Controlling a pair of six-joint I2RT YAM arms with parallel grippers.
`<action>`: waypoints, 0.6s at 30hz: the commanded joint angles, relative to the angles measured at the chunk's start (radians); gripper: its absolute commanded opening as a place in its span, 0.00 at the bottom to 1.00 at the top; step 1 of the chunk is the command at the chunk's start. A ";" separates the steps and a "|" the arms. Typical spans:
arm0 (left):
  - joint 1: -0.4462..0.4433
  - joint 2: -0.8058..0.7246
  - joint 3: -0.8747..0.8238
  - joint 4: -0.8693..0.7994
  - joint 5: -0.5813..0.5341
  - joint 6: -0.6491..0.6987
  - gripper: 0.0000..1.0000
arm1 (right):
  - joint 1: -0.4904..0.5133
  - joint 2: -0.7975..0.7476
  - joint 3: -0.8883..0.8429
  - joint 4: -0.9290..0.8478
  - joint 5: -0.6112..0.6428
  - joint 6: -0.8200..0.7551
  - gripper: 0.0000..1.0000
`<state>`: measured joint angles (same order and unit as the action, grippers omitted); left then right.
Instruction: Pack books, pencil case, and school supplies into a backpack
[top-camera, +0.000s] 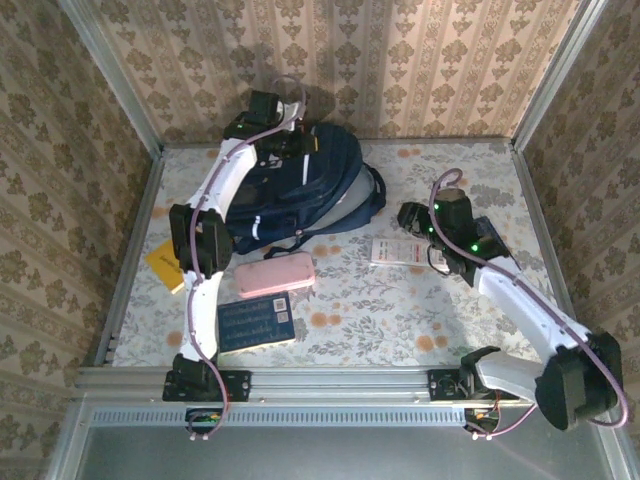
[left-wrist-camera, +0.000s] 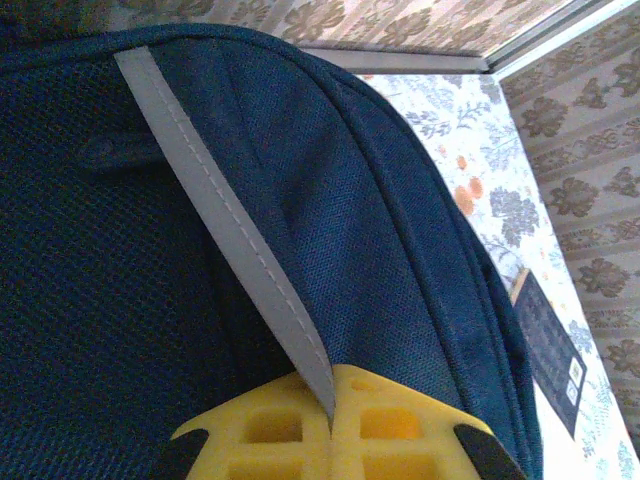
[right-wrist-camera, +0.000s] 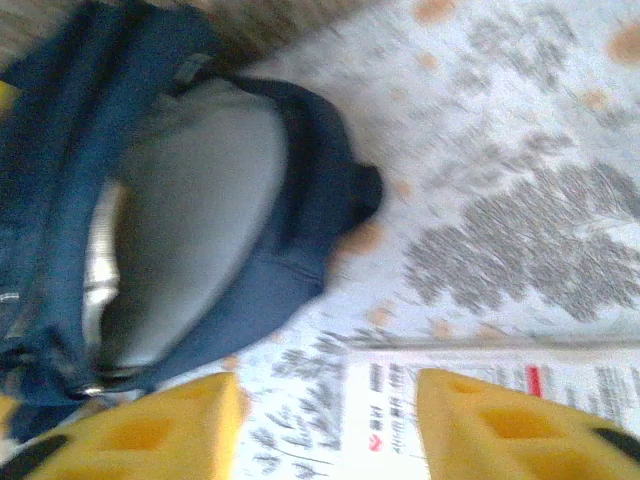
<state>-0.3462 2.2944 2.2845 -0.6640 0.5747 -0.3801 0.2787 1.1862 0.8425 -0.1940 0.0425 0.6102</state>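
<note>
Left hand (left-wrist-camera: 330, 410) pinched shut on backpack (top-camera: 310, 185), right hand (right-wrist-camera: 330, 430) open above white strip (top-camera: 398, 251) lying left-right

You're looking at a navy backpack (top-camera: 300, 185) carrying a white stripe and a grey inner lining. Just ahead of your yellow-fingered left gripper (left-wrist-camera: 330, 395), a pale grey band is crossing its navy mesh. Between the yellow tips of your right gripper (right-wrist-camera: 328, 400), a white strip (right-wrist-camera: 385, 400) is showing dark print and a red mark. The table (top-camera: 400, 310) is wearing a pale cloth with grey flowers and orange spots. The pencil case (top-camera: 275, 274) is showing pale pink, the blue book (top-camera: 256, 324) pale print, the yellow book (top-camera: 166, 264) dark print.
</note>
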 joint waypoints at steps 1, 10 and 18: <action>-0.002 0.005 0.019 -0.005 -0.010 -0.003 0.13 | -0.055 0.130 0.026 -0.121 -0.062 0.016 0.36; -0.031 -0.237 -0.292 0.173 -0.064 -0.143 0.54 | -0.104 0.416 0.158 -0.202 0.091 -0.096 0.11; -0.104 -0.449 -0.578 0.279 -0.081 -0.195 0.57 | -0.095 0.500 0.131 -0.212 0.101 -0.047 0.15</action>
<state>-0.4194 1.9060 1.7573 -0.4553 0.5060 -0.5438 0.1787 1.6665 0.9913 -0.3710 0.1249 0.5495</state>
